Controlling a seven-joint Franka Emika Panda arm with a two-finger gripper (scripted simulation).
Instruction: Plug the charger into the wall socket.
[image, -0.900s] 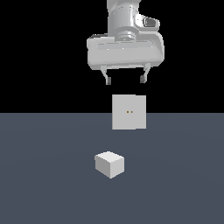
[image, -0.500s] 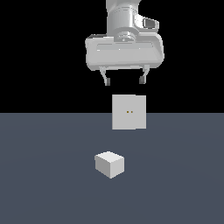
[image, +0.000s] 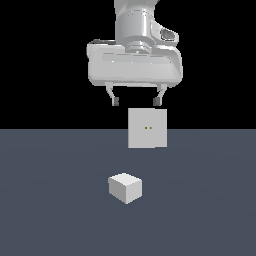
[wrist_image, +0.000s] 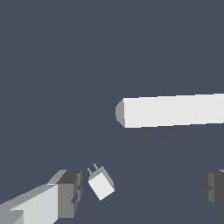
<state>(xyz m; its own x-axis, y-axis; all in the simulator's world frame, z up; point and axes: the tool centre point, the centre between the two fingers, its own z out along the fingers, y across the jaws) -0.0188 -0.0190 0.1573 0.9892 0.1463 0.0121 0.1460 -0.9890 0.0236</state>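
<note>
The charger (image: 125, 187) is a small white cube lying on the grey floor, nearer the camera than the wall socket (image: 147, 128), a flat upright white square panel with two tiny orange-brown holes. My gripper (image: 136, 101) hangs open high above both, empty, its dark fingertips (image: 115, 101) just above the socket's top edge in the exterior view. In the wrist view the charger (wrist_image: 101, 183) shows two prongs and lies close to one fingertip (wrist_image: 70, 192). There the wall socket (wrist_image: 173, 110) appears edge-on as a long white slab.
A flat dark grey floor (image: 50, 200) spreads around the two objects. Behind it the background is black. Nothing else stands on the floor.
The gripper has shifted slightly toward the exterior view's left and a little lower. Charger and socket have not moved.
</note>
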